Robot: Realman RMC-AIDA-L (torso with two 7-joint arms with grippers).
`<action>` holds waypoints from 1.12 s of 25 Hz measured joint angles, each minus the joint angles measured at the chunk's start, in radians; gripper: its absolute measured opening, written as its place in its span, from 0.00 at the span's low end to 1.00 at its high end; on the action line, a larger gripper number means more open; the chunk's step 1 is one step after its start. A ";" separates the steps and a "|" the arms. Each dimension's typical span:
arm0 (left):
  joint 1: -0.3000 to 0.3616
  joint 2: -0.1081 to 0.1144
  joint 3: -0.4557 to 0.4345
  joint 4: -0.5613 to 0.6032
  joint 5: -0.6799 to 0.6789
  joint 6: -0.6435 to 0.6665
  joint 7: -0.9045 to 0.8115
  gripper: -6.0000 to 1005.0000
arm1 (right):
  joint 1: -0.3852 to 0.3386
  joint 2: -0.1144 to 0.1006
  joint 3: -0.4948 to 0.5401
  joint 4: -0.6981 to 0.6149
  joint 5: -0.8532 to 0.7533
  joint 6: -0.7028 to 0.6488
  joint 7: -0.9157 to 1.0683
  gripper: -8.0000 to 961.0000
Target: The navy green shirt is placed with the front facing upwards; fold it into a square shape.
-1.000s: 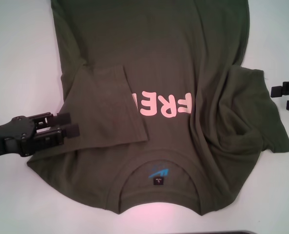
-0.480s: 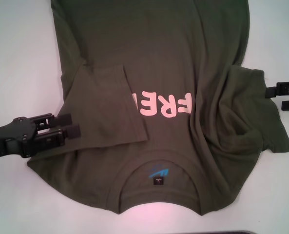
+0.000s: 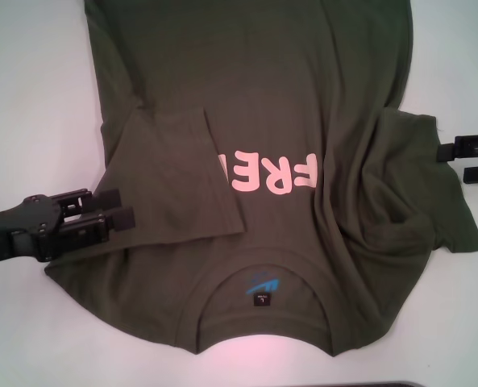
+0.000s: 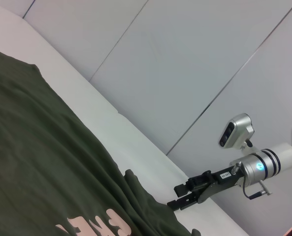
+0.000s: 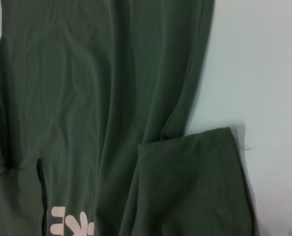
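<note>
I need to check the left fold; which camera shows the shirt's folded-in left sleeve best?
Head view: the left sleeve lies folded inward, covering part of the pink letters. The wrist views show only part of that sleeve or none of it.

A plain white table (image 3: 29, 97) stands before a pale grey panelled wall (image 4: 195, 59).
</note>
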 joint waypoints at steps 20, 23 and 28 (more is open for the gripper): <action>0.000 0.000 -0.006 0.001 0.000 0.000 0.000 0.63 | 0.012 0.013 -0.017 0.014 0.000 0.021 0.004 0.82; 0.001 0.000 -0.006 0.001 0.000 0.000 0.000 0.63 | 0.012 0.013 -0.017 0.016 0.000 0.019 0.004 0.82; -0.002 0.000 -0.006 0.001 0.000 0.000 0.000 0.63 | 0.018 0.013 -0.017 0.028 0.000 0.018 0.004 0.81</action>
